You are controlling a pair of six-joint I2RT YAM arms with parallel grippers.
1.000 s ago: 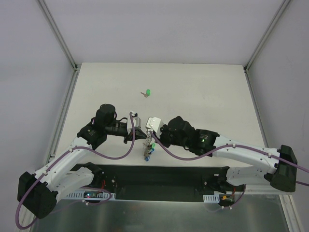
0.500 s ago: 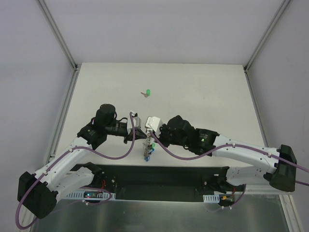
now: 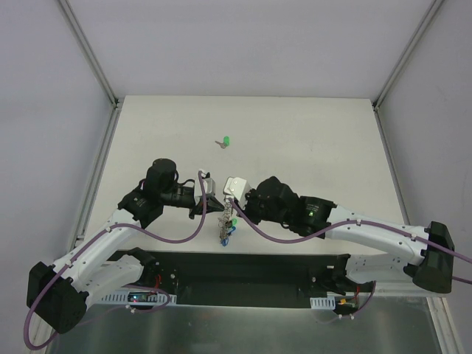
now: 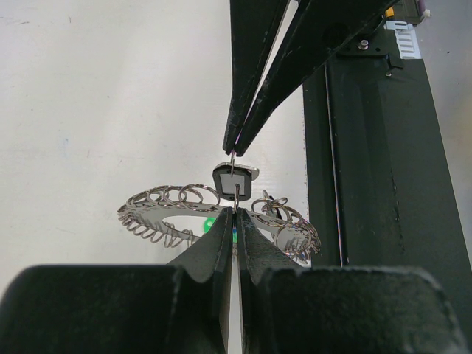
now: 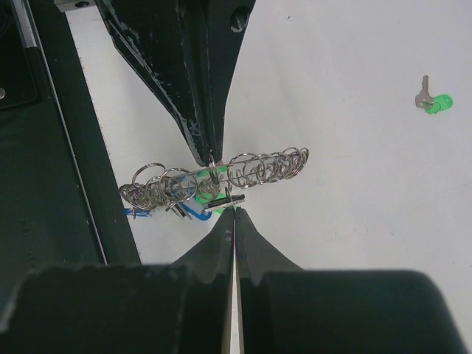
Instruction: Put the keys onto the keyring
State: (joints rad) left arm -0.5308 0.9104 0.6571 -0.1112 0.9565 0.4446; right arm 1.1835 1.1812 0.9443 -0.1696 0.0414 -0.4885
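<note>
The keyring (image 4: 162,210), a flat grey ring rimmed with wire loops, hangs in the air between both grippers, near the table's front edge (image 3: 223,227). My left gripper (image 4: 234,214) is shut on a wire loop at its rim. My right gripper (image 5: 234,210) is shut on a black-headed key (image 4: 236,178) that sits at that same loop. The right fingers (image 4: 254,88) come in from above in the left wrist view. Blue (image 5: 193,214) and green (image 5: 203,194) key heads hang under the ring. A loose green key (image 3: 226,141) lies on the table farther back, also in the right wrist view (image 5: 435,102).
The black base rail (image 3: 251,269) runs along the near edge, just beside the held ring; it shows in the left wrist view (image 4: 383,184). White enclosure walls with metal posts (image 3: 88,55) bound the tabletop (image 3: 310,147).
Almost nothing. The right arm's wrist has shifted very slightly; both grippers stay shut at the same spot with the ring between them.
</note>
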